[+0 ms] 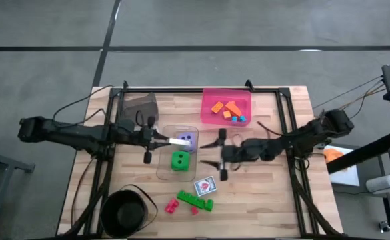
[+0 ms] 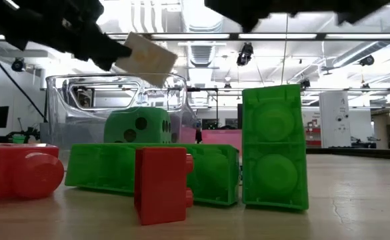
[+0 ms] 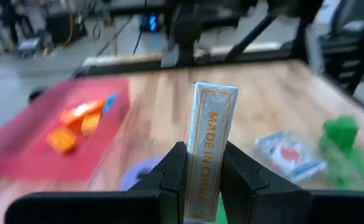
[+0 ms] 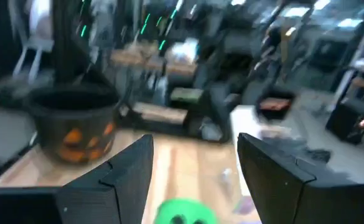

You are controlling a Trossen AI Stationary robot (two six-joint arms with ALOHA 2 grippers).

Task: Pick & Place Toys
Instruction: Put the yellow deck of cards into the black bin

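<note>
Left gripper (image 1: 163,140), clamped on a card pack (image 1: 178,141), hovers over the clear bin (image 1: 163,167) holding two dice; right gripper (image 1: 221,153) moves, part open. Green bricks (image 1: 196,201), pink pieces and another card (image 1: 205,186) remain on the table.

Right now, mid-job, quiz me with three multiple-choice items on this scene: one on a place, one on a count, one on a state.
1. Where is the green die?
A. clear bin
B. pink bin
C. black bowl

2. How many dice are in the clear bin?
A. one
B. two
C. three

3. What is the left gripper doing?
A. hanging open
B. shut on a card box
C. holding a brick

Key: 1 A, it sits inside the clear walls. 2 B, green plus the purple die. 3 B, fingers pinch its edges.
</note>
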